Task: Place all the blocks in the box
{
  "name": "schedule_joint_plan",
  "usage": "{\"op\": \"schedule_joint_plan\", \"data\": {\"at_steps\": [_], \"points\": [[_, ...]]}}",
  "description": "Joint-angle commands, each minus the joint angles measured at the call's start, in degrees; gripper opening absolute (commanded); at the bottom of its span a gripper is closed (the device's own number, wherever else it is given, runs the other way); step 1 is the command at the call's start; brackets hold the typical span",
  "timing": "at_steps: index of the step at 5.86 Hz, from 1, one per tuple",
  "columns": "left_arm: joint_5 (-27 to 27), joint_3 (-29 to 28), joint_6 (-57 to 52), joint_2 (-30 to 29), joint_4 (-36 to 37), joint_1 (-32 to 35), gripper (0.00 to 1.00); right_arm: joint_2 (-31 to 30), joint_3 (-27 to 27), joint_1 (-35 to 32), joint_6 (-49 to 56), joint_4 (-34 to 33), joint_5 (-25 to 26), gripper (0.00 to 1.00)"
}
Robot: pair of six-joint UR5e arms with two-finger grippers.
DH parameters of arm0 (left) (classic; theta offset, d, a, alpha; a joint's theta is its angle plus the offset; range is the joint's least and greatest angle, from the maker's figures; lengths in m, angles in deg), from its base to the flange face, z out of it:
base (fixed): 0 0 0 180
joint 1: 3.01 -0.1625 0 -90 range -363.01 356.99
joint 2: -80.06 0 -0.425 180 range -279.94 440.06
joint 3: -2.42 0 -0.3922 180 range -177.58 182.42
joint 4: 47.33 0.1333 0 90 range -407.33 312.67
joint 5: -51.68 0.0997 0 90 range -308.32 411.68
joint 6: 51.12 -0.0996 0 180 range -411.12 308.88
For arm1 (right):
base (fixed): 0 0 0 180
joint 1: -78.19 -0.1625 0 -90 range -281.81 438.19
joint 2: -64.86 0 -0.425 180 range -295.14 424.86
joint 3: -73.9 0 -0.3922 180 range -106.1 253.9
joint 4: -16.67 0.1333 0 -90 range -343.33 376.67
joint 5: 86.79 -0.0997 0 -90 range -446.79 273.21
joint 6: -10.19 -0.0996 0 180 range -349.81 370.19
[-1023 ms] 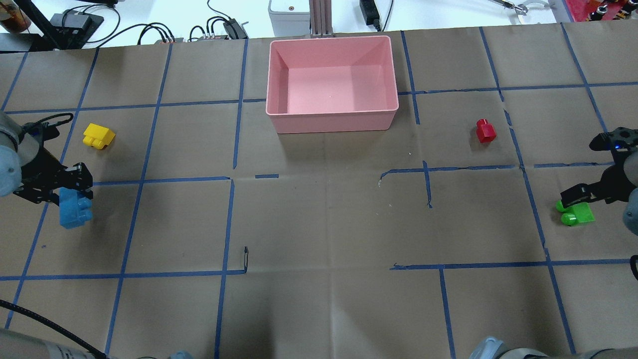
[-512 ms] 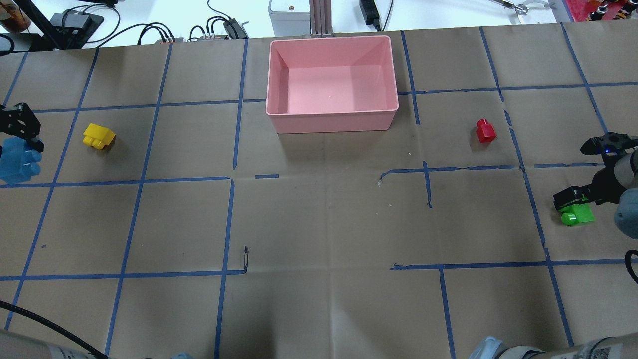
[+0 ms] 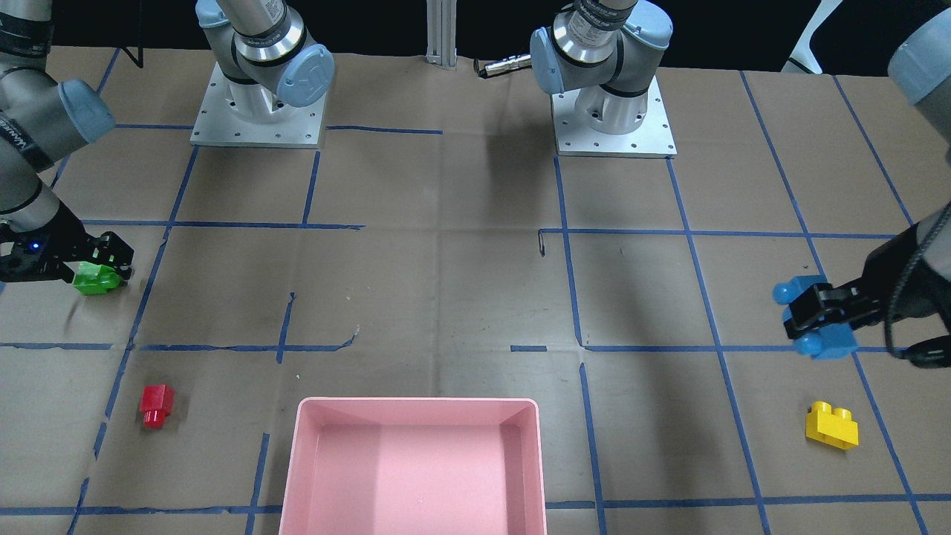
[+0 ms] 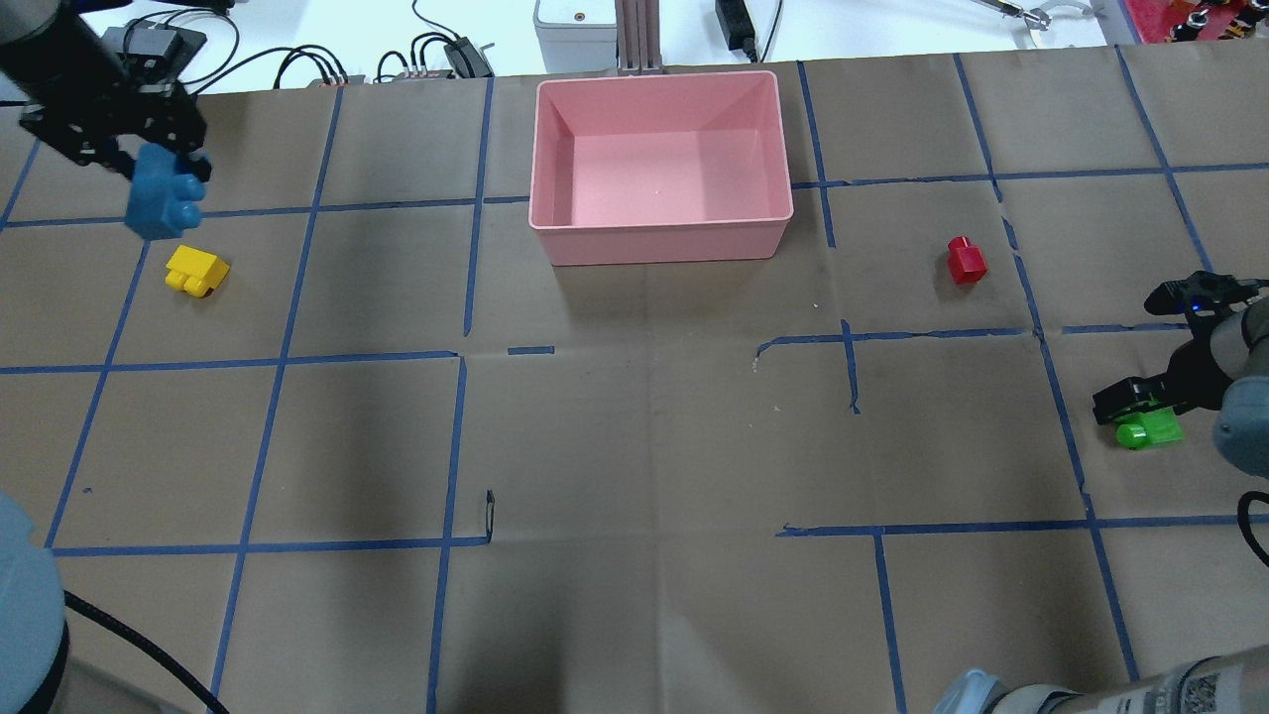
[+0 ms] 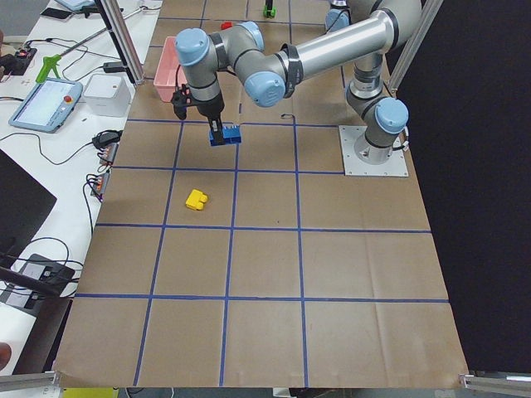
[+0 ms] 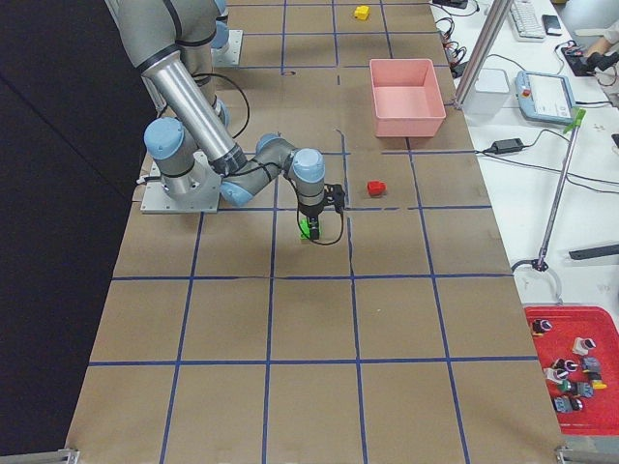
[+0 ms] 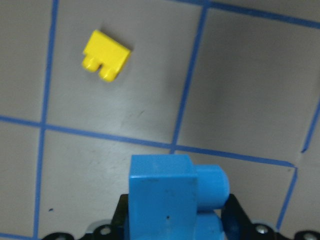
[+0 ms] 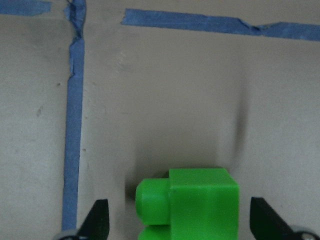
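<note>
Left claw (image 3: 808, 313) pinches the studded light-blue brick (image 4: 159, 198) aloft; right claw (image 8: 178, 221) spread astride the green brick (image 4: 1150, 432).

Left arm: we're stretched out high, wrist pointing down.
Left gripper (image 4: 159, 171): we're clamped on the blue brick (image 4: 162, 203), holding it aloft.
Right gripper (image 4: 1138, 407): we're down low, jaws apart astride the green brick (image 4: 1152, 433).

Silver-grey arms (image 3: 252, 30), light-blue joint caps (image 3: 308, 74), square screwed base plates (image 3: 223, 126), black left hand (image 3: 801, 319), black right hand (image 3: 113, 264), black cable (image 4: 129, 654).
</note>
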Motion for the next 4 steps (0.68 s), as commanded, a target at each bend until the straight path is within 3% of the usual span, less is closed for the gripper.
{"op": "schedule_joint_plan", "data": {"at_steps": [1,2,4], "points": [[-2.5,-11.9,4.2,-9.0,0.0,12.7,0.13,0.1,-0.1,0.0,0.1,0.2,0.3,0.98],[-6.2,-18.3,13.0,-14.0,0.1,19.5,0.14,0.1,0.0,0.0,0.1,0.2,0.7,0.96],[-6.7,-26.5,18.9,-22.0,2.2,26.0,0.15,-0.3,0.0,0.0,0.1,1.0,1.3,0.67]]}}
